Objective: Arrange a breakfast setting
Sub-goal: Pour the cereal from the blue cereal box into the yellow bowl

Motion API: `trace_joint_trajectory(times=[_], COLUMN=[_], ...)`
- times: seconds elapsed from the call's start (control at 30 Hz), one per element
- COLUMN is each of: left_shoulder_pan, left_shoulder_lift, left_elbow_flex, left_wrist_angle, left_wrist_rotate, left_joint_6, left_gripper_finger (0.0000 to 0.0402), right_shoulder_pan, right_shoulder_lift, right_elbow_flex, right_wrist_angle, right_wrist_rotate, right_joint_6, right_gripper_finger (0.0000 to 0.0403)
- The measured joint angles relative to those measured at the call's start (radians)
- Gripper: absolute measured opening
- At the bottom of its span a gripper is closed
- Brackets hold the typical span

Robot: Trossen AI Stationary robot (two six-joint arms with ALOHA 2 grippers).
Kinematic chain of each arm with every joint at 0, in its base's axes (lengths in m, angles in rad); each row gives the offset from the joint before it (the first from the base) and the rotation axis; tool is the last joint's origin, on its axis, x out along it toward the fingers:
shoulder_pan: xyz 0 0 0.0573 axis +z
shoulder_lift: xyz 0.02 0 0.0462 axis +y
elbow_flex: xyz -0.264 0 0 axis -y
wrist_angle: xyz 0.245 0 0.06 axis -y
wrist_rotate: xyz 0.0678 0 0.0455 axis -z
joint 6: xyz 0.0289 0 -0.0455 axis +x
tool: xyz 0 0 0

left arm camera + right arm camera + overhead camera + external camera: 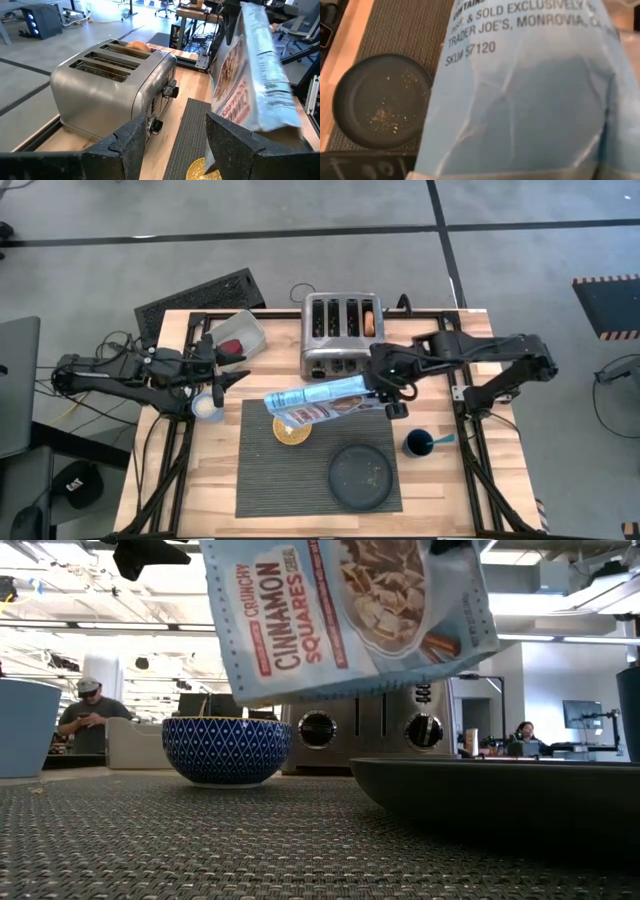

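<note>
My right gripper point(383, 392) is shut on a light blue cereal bag point(320, 400), held over the small bowl point(292, 431), which is yellow inside and stands on the dark ribbed placemat point(265, 480). In the low view the bag point(340, 610) hangs just above the bowl point(225, 750). The dark round plate point(362, 475) sits on the mat's right part. The dark blue cup point(417, 444) with the blue-handled spoon point(441, 439) stands right of the mat. My left gripper point(172, 145) is open and empty, left of the bowl, pointing toward the toaster. My right gripper holds the cereal bag by its right end point(368, 392), coming from the table's right. The bag itself fills most of the right wrist view point(520, 100). The bag is lifted clear and slants down toward the bowl, its lower edge point(340, 690) above the rim.
The chrome four-slot toaster point(340, 335) stands at the back with a bagel point(372, 320) in its right slot. A clear container with red fruit point(238, 340) lies at the back left. A small light cup point(207, 408) stands by my left gripper. People show in the room beyond.
</note>
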Motion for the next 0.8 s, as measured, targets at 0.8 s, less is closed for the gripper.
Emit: trace_joint_trajectory(times=[0.8], left_shoulder_pan=[0.0], left_shoulder_lift=[0.0], left_elbow_flex=[-0.01], left_wrist_angle=[0.0], left_wrist_rotate=[0.0], left_joint_6=[0.011], left_gripper_finger=[0.0187], right_shoulder_pan=[0.037], right_shoulder_lift=[0.272], right_elbow_flex=[0.419], right_wrist_angle=[-0.318], right_wrist_rotate=[0.079], right_joint_6=[-0.043], right_gripper_finger=[0.0167])
